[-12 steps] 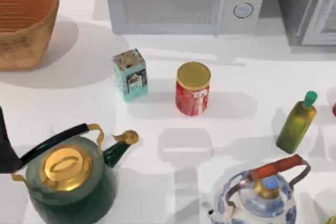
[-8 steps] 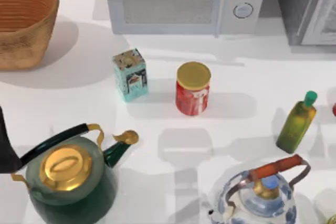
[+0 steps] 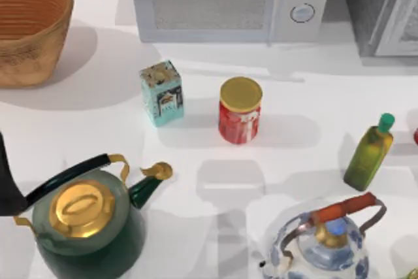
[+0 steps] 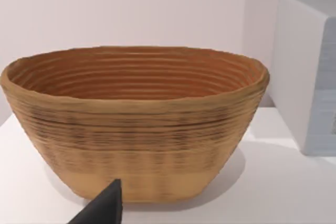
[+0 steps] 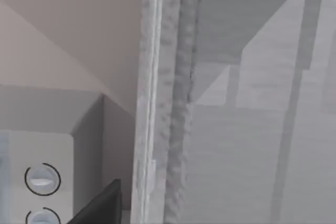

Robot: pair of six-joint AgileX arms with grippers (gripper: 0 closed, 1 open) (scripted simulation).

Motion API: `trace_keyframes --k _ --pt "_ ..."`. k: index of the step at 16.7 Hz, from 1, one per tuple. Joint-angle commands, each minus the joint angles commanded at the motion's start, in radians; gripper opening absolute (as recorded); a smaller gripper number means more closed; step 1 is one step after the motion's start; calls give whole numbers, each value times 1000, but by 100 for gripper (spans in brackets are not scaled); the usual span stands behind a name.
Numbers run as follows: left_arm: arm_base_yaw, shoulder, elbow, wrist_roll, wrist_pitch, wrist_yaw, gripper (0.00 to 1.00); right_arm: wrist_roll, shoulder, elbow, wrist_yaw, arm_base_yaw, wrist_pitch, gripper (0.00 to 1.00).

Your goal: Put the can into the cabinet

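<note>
The can (image 3: 416, 136) is a red sliver at the right edge of the top view, just right of the oil bottle. The cabinet (image 3: 382, 8), grey and speckled with a paler framed door, stands at the back right beside the microwave. In the right wrist view the cabinet (image 5: 247, 108) is close in front, and a dark tip of my right gripper (image 5: 103, 206) shows low in the picture. My left arm (image 3: 6, 184) sits at the table's left edge; a dark tip of my left gripper (image 4: 103, 209) faces the woven basket. Neither gripper holds anything that I can see.
A woven basket (image 3: 29, 27) is at the back left and a white microwave (image 3: 228, 1) at the back middle. A teal box (image 3: 162, 93), a gold-lidded red can (image 3: 240, 110), an oil bottle (image 3: 369, 153), a green kettle (image 3: 85, 227) and a blue-white kettle (image 3: 323, 246) crowd the table.
</note>
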Motion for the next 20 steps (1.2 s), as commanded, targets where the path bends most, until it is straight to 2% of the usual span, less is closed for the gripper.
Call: trace_keyframes --k 5,10,14,20 --pt "0 0 0 0 0 0 100 -3 547 57 2 -17 382 100" --pt "0 0 0 0 0 0 100 30 934 28 0 -55 544 100" --pt "0 0 0 0 0 0 100 64 1104 -14 -16 -59 598 100" --pt "0 0 0 0 0 0 100 70 1131 -21 -22 -54 604 100"
